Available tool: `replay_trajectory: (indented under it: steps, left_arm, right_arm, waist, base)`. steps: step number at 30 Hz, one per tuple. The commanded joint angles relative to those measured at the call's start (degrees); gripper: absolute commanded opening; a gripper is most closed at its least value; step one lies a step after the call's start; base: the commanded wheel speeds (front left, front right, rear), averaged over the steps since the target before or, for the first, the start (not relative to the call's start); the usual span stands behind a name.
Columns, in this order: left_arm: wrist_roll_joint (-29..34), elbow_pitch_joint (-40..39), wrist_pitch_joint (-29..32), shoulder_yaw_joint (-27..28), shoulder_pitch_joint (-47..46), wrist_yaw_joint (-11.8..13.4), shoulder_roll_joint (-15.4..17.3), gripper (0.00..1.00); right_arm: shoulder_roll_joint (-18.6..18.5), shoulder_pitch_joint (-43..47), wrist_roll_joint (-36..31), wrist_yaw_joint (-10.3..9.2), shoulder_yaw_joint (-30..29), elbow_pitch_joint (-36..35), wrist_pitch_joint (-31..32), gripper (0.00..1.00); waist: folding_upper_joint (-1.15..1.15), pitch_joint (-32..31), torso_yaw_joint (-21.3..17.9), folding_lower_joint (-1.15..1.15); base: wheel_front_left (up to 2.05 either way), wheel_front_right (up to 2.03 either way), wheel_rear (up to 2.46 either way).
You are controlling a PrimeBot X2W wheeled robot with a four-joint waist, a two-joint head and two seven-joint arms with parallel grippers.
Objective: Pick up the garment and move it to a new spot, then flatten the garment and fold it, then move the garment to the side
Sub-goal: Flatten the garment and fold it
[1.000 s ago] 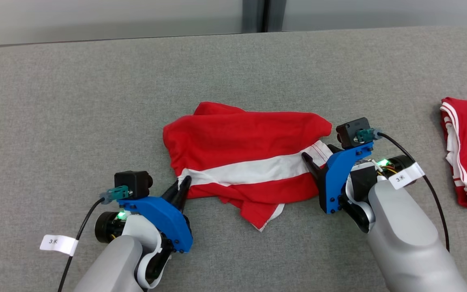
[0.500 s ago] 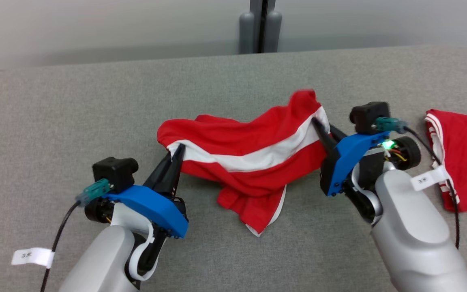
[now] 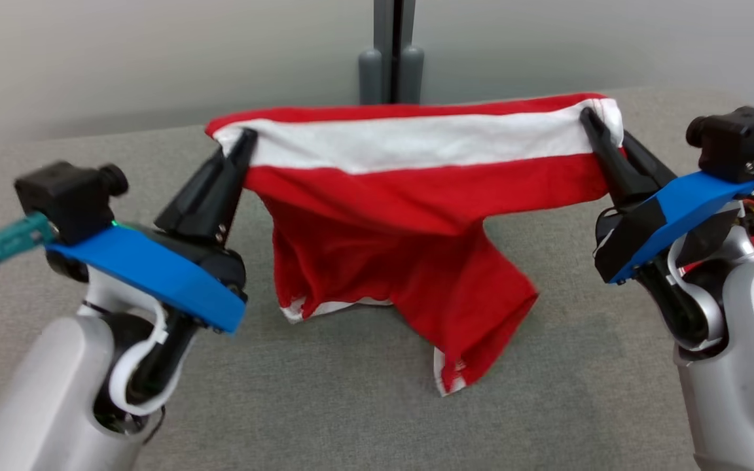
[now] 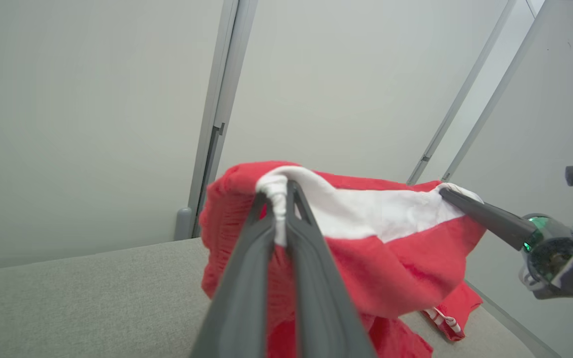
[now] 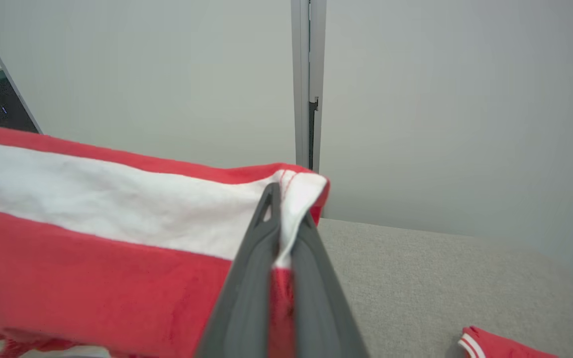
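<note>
Lifted now, the garment (image 3: 410, 196) hangs level across the upper frame, left end effector (image 3: 245, 140) and right end effector (image 3: 592, 121) pinching its ends.

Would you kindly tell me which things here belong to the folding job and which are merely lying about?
Job in hand: red garment, held up; left gripper and right gripper, both shut on its white band.
Lying about: second red garment on the grey table; grey post behind the table.

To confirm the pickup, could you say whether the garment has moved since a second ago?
Yes: upward. The garment, earlier lying on the table, now hangs mostly above it.
</note>
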Motion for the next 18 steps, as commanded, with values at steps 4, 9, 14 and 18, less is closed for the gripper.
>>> replay_trajectory:
  steps: [4,9,14,18]
  left_arm:
    - [-0.84,0.38,2.34,1.73,-4.96,0.27,1.47,0.00]
    - [2.05,5.92,0.91,3.76,-14.64,-0.50,2.48,0.00]
    - [6.58,13.41,-4.88,5.57,-26.42,-1.39,2.06,0.00]
    - [10.03,18.53,-11.20,6.19,-34.07,-2.26,1.04,0.00]
  right_arm:
    - [1.37,-3.25,1.85,0.04,-0.25,-0.14,0.72,0.00]
    - [2.42,-13.34,2.37,0.04,2.31,7.01,-4.47,0.00]
    - [2.30,-27.06,0.69,0.03,4.82,15.94,-14.56,0.00]
    - [1.74,-36.03,-1.47,0.03,5.00,22.71,-24.35,0.00]
  waist:
    - [0.00,3.59,-0.72,0.01]
    - [0.00,9.48,-1.76,0.01]
    - [0.00,14.05,-2.37,0.01]
    - [0.00,15.37,-2.21,0.01]
  base:
    - [0.00,0.00,0.00]
    - [0.00,0.00,0.00]
    - [0.00,0.00,0.00]
    - [0.00,0.00,0.00]
